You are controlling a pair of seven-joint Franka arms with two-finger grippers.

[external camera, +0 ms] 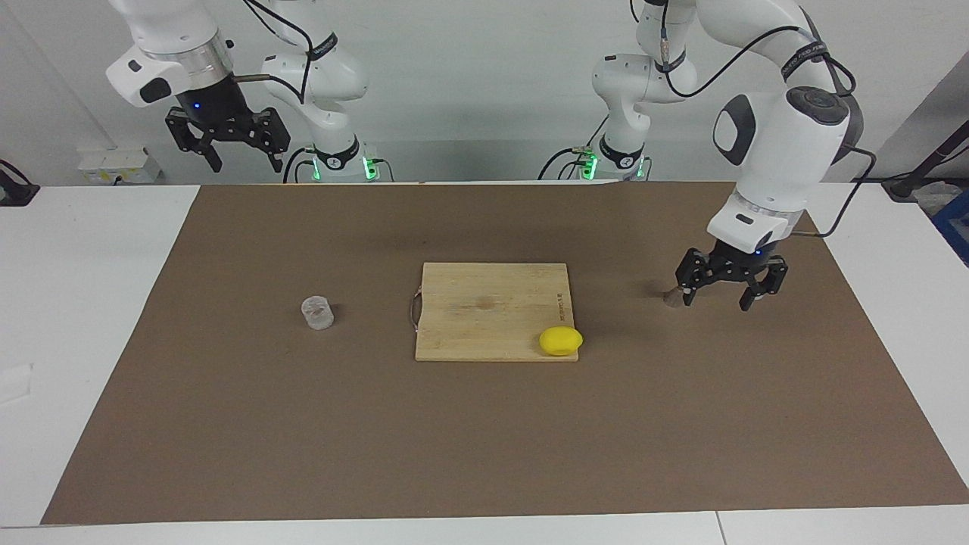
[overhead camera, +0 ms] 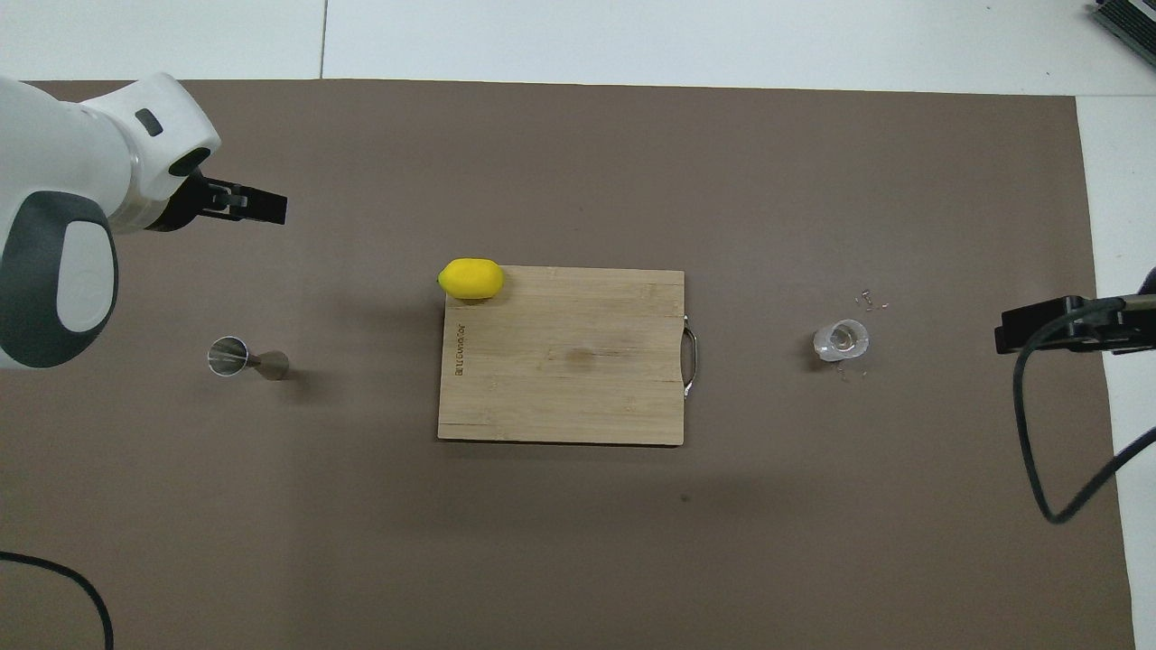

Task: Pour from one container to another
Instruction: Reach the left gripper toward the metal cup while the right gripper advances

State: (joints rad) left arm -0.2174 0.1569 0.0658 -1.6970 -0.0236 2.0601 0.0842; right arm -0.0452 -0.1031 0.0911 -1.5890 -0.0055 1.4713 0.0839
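High above the right arm's end of the table: right gripper (external camera: 247,166), jaws spread wide, nothing between them, waiting.

Below it on the brown mat (external camera: 227,424): glass cup (external camera: 317,312), upright, well apart from both grippers, beside the handle end of the cutting board (external camera: 492,310). Probably light, stiff, smooth and breakable. Best taken around the side wall at about half height, gently, and kept level until over the target.

On the board's corner farthest from the robots: lemon (external camera: 561,341), not part of the job.

Toward the left arm's end of the table: jigger (external camera: 671,297), small, of grey metal. Likely light and easy to tip, with a narrow mouth to aim at. Better held at the thin waist, or only steadied there.

Off to its side, well above the mat: left gripper (external camera: 718,303), jaws spread, pinching nothing. No contact between either finger and the jigger.

In the facing view: height of each gripper hard to judge, and the jigger half hidden by a finger. In the overhead view: jigger (overhead camera: 246,358) shown free, with round open mouth, waist and lower cone; glass cup (overhead camera: 841,339) seen from above, contents unclear; a few reddish specks (overhead camera: 869,300) on the mat near it. Only the tips of the right gripper (overhead camera: 1039,327) visible there.
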